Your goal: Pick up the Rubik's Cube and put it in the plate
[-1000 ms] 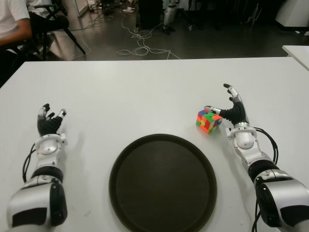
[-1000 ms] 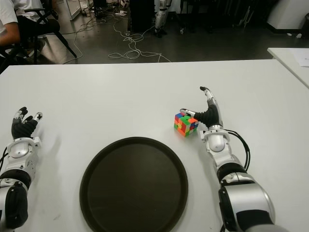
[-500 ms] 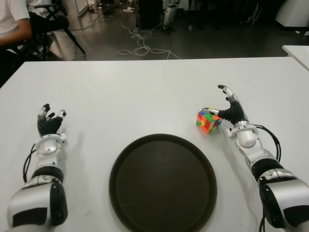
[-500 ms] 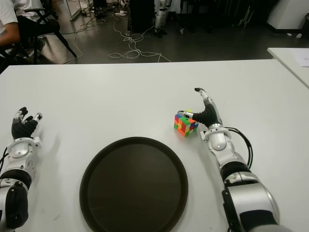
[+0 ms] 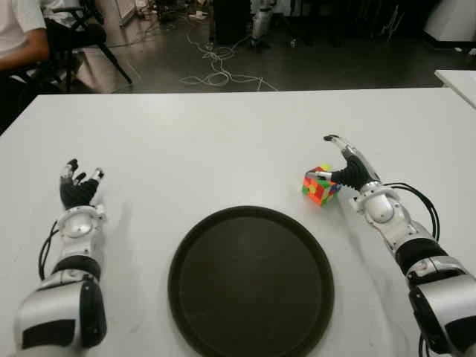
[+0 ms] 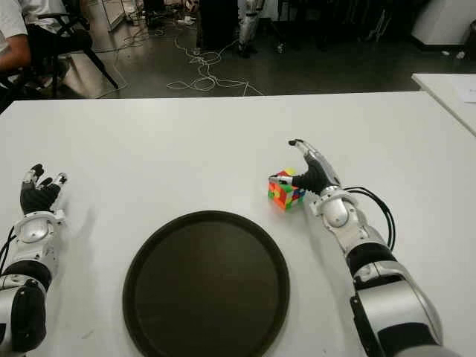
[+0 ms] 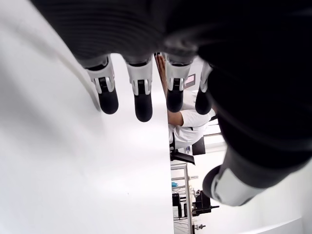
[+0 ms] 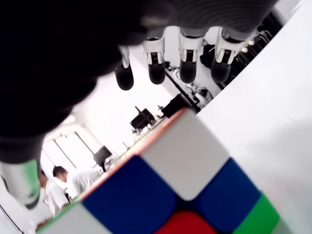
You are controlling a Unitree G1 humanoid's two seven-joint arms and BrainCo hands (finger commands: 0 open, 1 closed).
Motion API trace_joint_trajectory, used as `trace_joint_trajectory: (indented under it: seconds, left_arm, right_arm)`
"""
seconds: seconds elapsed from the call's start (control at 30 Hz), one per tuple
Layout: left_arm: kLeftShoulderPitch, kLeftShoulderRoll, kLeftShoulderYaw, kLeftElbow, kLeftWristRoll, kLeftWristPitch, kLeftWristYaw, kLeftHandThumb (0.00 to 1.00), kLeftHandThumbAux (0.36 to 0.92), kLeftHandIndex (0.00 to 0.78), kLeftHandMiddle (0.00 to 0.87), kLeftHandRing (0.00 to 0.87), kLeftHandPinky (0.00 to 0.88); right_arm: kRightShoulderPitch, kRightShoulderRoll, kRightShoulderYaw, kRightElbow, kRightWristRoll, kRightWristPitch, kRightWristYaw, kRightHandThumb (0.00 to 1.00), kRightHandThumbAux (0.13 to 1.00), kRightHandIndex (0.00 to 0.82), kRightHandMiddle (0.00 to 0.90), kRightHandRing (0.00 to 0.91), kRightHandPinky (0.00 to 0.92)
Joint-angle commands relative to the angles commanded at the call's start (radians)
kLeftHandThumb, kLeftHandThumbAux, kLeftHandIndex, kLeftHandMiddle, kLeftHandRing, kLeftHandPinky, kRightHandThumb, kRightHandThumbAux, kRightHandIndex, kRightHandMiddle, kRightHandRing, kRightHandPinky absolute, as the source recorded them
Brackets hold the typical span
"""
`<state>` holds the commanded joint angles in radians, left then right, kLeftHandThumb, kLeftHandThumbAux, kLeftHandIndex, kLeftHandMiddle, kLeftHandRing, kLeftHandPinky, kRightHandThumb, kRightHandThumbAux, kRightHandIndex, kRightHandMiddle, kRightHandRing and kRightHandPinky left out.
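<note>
The Rubik's Cube [image 5: 320,185] sits on the white table [image 5: 223,149], just beyond the right rim of the round dark plate [image 5: 251,280], which has nothing in it. My right hand [image 5: 332,160] is right beside the cube on its right side. Its fingers [image 5: 331,140] stretch out past the cube's far side and the thumb lies near the cube's upper edge. In the right wrist view the cube [image 8: 170,190] fills the space under the palm, with the fingers [image 8: 187,64] straight and apart from it. My left hand [image 5: 78,188] shows at the far left of the table, fingers relaxed and holding nothing.
A seated person [image 5: 22,33] and a chair are beyond the table's far left corner. Cables [image 5: 216,67] lie on the dark floor behind. Another white table edge [image 5: 457,78] shows at the far right.
My right hand has turned left, its fingers swinging behind the cube. The cube stays about where it was. The left hand has not moved.
</note>
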<state>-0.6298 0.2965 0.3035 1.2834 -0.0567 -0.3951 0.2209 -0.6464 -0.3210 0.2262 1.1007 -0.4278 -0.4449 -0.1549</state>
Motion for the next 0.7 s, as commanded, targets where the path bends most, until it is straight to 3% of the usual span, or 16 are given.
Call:
trace_joint_trajectory:
  seconds: [0.47, 0.7]
  left_arm:
    - [-0.004, -0.002, 0.004, 0.001, -0.007, 0.007, -0.009, 0.0, 0.73, 0.046, 0.087, 0.084, 0.083]
    - [-0.003, -0.005, 0.005, 0.0, -0.007, 0.003, -0.002, 0.0, 0.733, 0.048, 0.086, 0.082, 0.08]
  right_arm:
    - [-0.015, -0.008, 0.045, -0.011, -0.026, 0.037, 0.05, 0.0, 0.678, 0.0, 0.0, 0.0, 0.0]
    - [-0.03, -0.013, 0.087, -0.002, -0.067, 0.072, 0.074, 0.0, 0.661, 0.0, 0.0, 0.0, 0.0]
